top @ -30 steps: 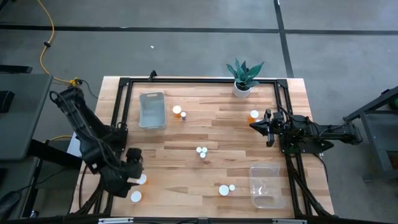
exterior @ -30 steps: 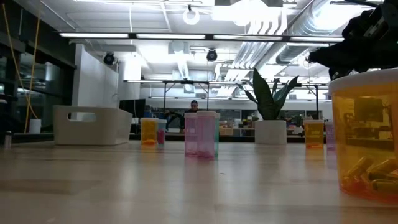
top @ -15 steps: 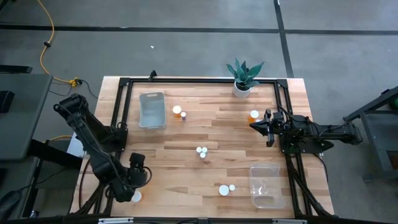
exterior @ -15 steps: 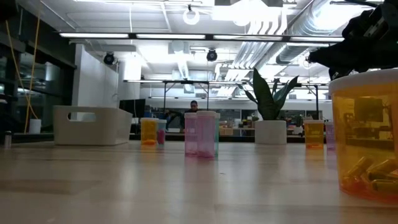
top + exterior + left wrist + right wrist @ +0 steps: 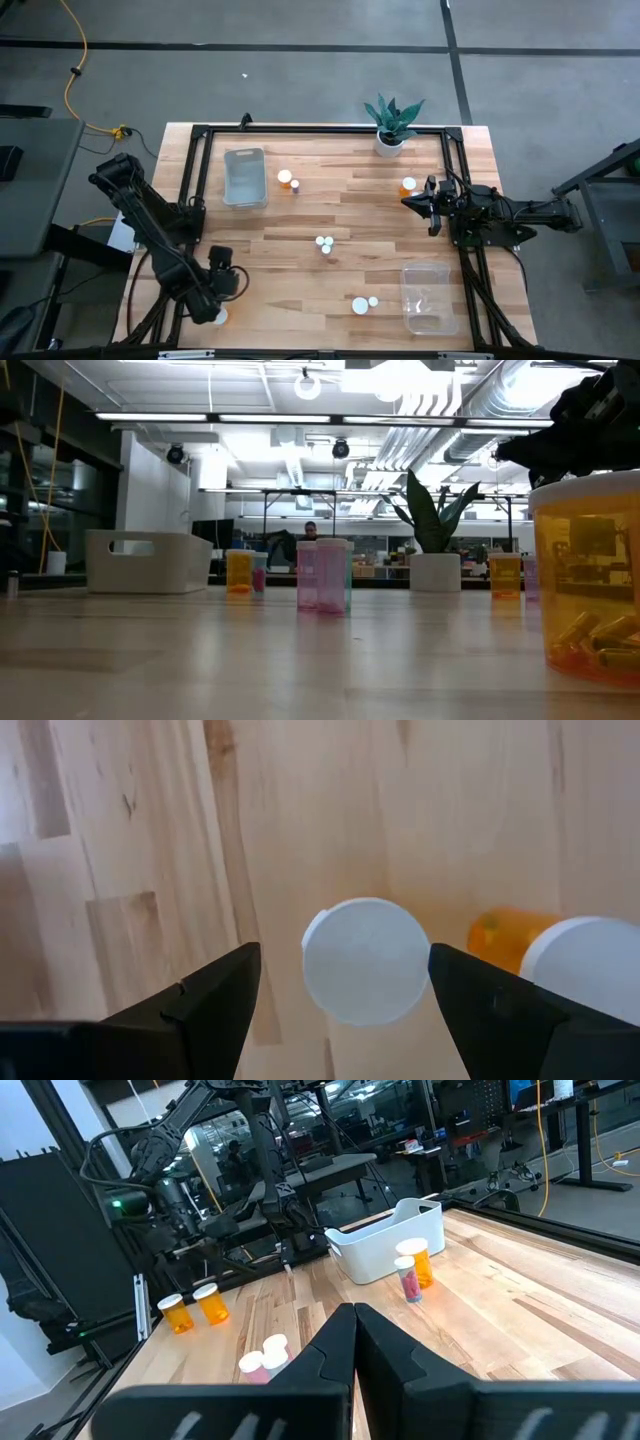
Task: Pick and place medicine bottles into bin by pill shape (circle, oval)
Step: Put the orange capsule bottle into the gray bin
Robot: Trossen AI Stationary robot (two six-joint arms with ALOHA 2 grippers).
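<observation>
Left arm folded low over front-left corner of surface [image 5: 300, 215], wrist pointing straight down. Left gripper [image 5: 345, 995] spread wide, fingers either side of white-capped bottle [image 5: 365, 960] standing below it, not touching. Second orange bottle [image 5: 570, 955] just beside. White bin [image 5: 245, 177] back-left, other bottles scattered mid-surface. Clear bin [image 5: 428, 296] front-right. Right arm stretched level along right edge; right gripper [image 5: 412, 201] pressed together, near orange bottle [image 5: 408, 185].

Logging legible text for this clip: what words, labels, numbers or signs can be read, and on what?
None can be read.
Near orange bottle: a dark label patch shows through, too blurred to read.
White caps: blank.
White bin: no markings visible.
</observation>
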